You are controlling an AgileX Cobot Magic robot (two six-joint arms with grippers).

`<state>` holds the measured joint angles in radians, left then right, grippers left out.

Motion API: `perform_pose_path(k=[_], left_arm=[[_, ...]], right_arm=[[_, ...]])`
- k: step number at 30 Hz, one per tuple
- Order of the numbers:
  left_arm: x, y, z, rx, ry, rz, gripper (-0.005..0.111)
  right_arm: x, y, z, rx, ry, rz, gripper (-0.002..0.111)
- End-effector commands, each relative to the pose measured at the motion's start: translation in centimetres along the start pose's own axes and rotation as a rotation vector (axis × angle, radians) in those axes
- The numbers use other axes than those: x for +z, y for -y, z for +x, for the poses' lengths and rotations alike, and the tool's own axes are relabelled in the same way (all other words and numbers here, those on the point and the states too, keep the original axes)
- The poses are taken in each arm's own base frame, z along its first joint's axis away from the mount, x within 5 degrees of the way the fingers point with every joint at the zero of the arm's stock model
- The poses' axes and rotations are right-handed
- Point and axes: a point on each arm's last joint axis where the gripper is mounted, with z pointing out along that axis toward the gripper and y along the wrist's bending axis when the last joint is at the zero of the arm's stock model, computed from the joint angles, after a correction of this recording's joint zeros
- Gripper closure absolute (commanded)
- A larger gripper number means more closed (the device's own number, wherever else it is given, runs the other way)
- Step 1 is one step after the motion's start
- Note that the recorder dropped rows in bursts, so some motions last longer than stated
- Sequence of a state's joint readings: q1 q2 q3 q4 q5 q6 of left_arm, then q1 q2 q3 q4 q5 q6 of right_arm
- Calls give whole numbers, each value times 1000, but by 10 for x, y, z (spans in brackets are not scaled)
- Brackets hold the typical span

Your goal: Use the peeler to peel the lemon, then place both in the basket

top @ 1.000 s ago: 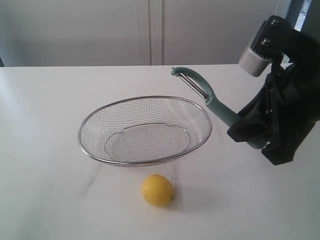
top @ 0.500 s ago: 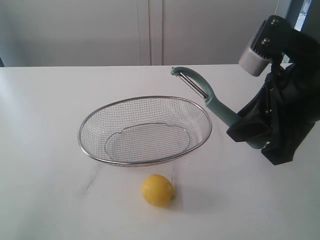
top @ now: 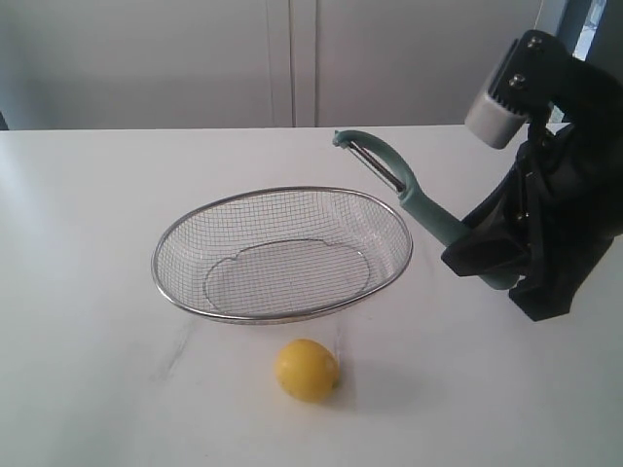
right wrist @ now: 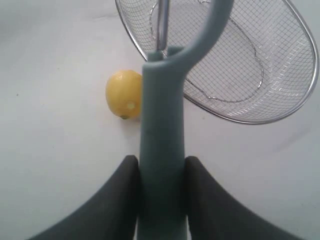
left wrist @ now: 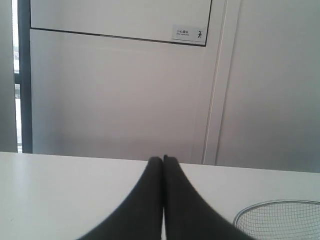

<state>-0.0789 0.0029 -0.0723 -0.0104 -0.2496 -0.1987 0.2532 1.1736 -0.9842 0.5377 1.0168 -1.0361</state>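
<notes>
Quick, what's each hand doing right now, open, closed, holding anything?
Left hand: closed, fingers pressed together, holding nothing.
Right hand: closed on the peeler, gripping its handle.

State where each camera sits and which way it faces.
Exterior: raised, looking down at basket and lemon; right end effector gripping the peeler shows.
Left wrist: low over the table, facing the wall; shut left end effector shows.
Right wrist: looks down along the peeler at lemon and basket; its fingers show.
Shared: all see the basket.
</notes>
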Motion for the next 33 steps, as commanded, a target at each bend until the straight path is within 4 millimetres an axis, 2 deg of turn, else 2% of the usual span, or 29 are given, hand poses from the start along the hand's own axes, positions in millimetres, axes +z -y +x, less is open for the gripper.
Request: perform_pose_path(k=[1, 5, 8, 14, 21, 26, 33], left_arm=[[4, 4, -23, -25, -58, 5, 107], [15, 11, -57, 63, -242, 13, 107], [27, 13, -69, 154, -398, 30, 107], [49, 15, -70, 233, -691, 66, 107], [66, 29, -77, 208, -738, 203, 107], [79, 50, -70, 199, -791, 459, 107], [100, 70, -56, 226, -924, 626, 107]], right_arm=[[0, 0, 0, 10, 8, 3, 108], [0, 0, 0, 10, 8, 3, 108], [0, 0, 0, 10, 8, 3, 108], [0, 0, 0, 10, 8, 3, 108], [0, 0, 0, 10, 8, 3, 108], [0, 0, 0, 10, 8, 3, 108], [0, 0, 0, 10, 8, 3, 108]])
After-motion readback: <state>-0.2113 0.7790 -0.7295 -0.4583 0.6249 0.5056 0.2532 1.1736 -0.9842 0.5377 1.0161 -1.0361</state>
